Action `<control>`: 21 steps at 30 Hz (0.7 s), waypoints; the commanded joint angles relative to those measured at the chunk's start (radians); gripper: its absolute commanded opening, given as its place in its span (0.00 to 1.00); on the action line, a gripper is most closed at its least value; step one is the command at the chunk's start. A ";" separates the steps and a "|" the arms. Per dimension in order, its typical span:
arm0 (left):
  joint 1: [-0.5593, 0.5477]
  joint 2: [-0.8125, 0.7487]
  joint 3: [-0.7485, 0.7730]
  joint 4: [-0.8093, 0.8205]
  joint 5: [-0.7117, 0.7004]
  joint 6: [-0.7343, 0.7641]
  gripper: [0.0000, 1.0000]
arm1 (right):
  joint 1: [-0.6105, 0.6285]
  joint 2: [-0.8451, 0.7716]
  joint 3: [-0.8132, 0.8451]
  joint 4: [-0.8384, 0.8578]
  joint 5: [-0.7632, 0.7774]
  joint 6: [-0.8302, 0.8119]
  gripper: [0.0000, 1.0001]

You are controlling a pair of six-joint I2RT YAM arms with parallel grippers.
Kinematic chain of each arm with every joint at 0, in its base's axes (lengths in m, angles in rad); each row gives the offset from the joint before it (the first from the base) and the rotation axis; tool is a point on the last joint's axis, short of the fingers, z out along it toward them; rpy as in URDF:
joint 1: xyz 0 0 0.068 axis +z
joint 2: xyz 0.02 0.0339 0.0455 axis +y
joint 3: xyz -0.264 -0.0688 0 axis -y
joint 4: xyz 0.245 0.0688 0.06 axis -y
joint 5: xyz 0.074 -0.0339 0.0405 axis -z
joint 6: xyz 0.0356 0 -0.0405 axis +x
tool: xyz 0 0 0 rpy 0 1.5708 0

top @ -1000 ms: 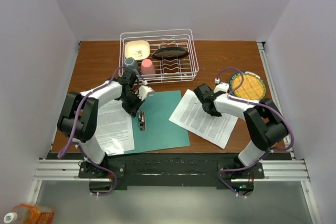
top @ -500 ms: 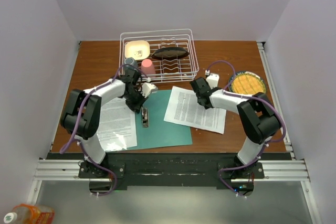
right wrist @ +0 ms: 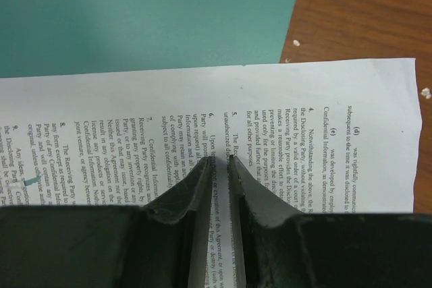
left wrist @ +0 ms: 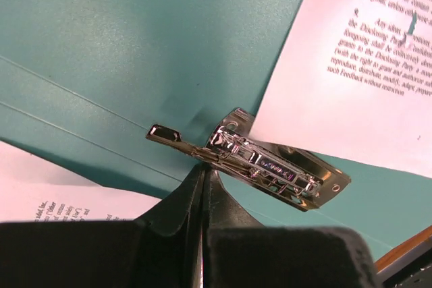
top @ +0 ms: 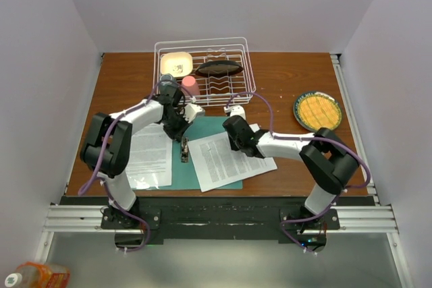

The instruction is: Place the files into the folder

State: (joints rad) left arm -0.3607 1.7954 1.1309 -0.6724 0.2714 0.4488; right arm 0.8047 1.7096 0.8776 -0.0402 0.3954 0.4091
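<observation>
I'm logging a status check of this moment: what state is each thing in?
folder: open, lying flat
clip: open or shut unclear
right sheet: flat, partly over the folder
left sheet: flat, left of the clip
left gripper: shut, tips at the clip
right gripper: narrowly open, tips on the right sheet

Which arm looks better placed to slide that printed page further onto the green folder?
Right, probably. The right gripper presses its tips on the sheet, which lies partly over the folder. The left gripper is busy, shut on the metal clip.
</observation>
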 commanded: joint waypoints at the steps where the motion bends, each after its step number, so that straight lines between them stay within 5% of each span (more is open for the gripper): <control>1: -0.006 -0.031 0.079 0.001 -0.050 0.021 0.03 | -0.006 -0.059 -0.019 -0.036 -0.041 -0.036 0.25; 5: -0.004 -0.103 0.147 -0.039 -0.083 0.030 0.03 | -0.007 -0.091 0.014 -0.062 -0.027 -0.052 0.31; 11: -0.099 -0.085 0.294 -0.142 0.052 -0.002 0.04 | -0.007 -0.122 0.076 -0.105 -0.001 -0.036 0.40; 15: -0.190 -0.025 0.265 -0.063 0.118 -0.051 0.04 | -0.009 -0.221 0.098 -0.237 0.045 0.145 0.52; 21: -0.219 0.054 0.213 0.080 0.124 -0.087 0.04 | -0.007 -0.580 -0.133 -0.371 -0.032 0.509 0.57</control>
State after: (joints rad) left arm -0.5854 1.8008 1.3762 -0.6922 0.3672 0.4068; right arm 0.7982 1.3266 0.8757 -0.2726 0.3977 0.6216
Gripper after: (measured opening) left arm 0.040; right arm 0.545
